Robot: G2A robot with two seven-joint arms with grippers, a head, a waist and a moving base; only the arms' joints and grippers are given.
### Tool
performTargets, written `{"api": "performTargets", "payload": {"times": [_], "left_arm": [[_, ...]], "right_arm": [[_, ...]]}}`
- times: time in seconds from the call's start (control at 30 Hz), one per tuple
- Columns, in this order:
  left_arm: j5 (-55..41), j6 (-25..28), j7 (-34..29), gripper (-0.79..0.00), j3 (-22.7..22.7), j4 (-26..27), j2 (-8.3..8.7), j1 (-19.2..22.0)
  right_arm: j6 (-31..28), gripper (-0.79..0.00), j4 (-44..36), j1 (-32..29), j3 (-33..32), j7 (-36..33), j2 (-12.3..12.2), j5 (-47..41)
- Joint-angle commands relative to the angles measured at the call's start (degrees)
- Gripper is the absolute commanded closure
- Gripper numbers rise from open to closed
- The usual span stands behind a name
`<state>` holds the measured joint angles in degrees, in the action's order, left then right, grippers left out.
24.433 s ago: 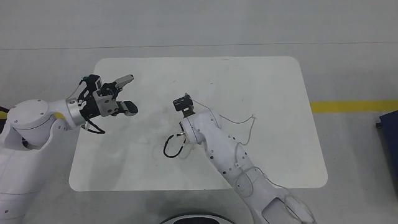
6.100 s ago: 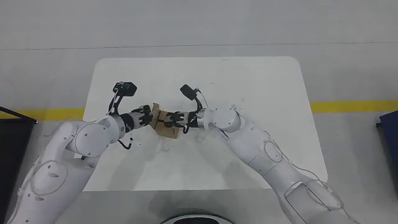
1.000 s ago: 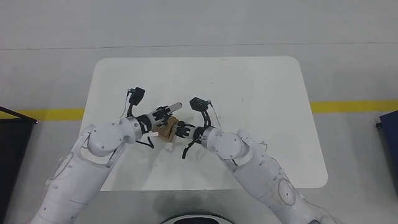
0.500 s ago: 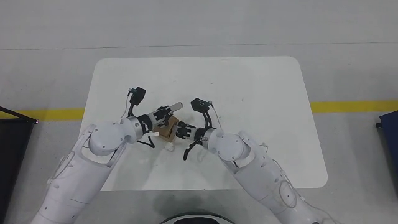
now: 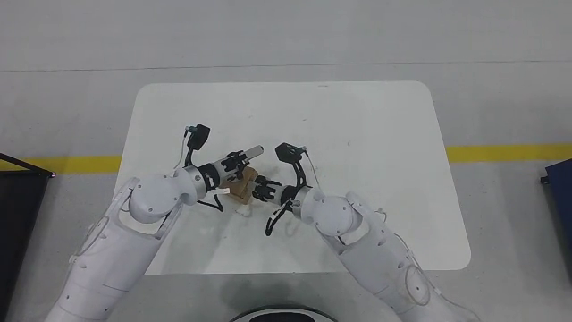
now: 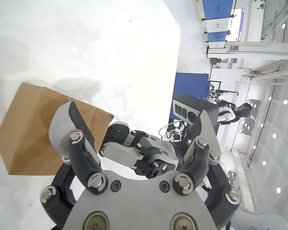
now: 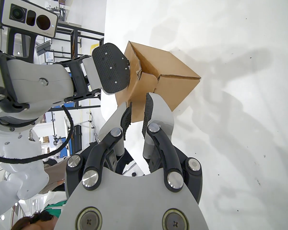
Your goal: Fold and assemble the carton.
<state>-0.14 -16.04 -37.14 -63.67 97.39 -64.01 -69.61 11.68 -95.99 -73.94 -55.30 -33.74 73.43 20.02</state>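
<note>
Right gripper (image 7: 138, 104) partly open at the carton; left gripper (image 6: 136, 112) splayed alongside

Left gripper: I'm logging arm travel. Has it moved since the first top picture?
Yes. The left gripper has gone from near the table's left edge to its middle, beside the carton.

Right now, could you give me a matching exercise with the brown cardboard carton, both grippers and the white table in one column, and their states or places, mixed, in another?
Things:
1. brown cardboard carton
2. left gripper
3. right gripper
4. white table

States or places:
a. partly open at the carton
b. bears the carton
c. spread wide open
d. sits between the two grippers

Pairs: 1-d, 2-c, 3-a, 4-b
</note>
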Motion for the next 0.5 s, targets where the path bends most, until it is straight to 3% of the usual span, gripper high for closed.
{"api": "performTargets", "payload": {"times": [0.0,0.17,0.47], "left_arm": [[0.0,0.0,0.0,-0.785,0.0,-0.1,-0.03,0.1],[-0.1,0.1,-0.1,-0.785,-0.3,-0.1,-0.03,0.0],[-0.1,-0.2,0.1,-0.785,-0.4,0.2,-0.11,-0.2]], "right_arm": [[0.1,-0.203,-0.3,-0.2,0.0,0.0,0.0,0.2],[0.8,-0.160,1.5,1.0,0.2,-1.3,0.1,-0.6],[0.9,-0.191,2.6,1.6,0.5,-0.8,0.4,-1.4]]}}
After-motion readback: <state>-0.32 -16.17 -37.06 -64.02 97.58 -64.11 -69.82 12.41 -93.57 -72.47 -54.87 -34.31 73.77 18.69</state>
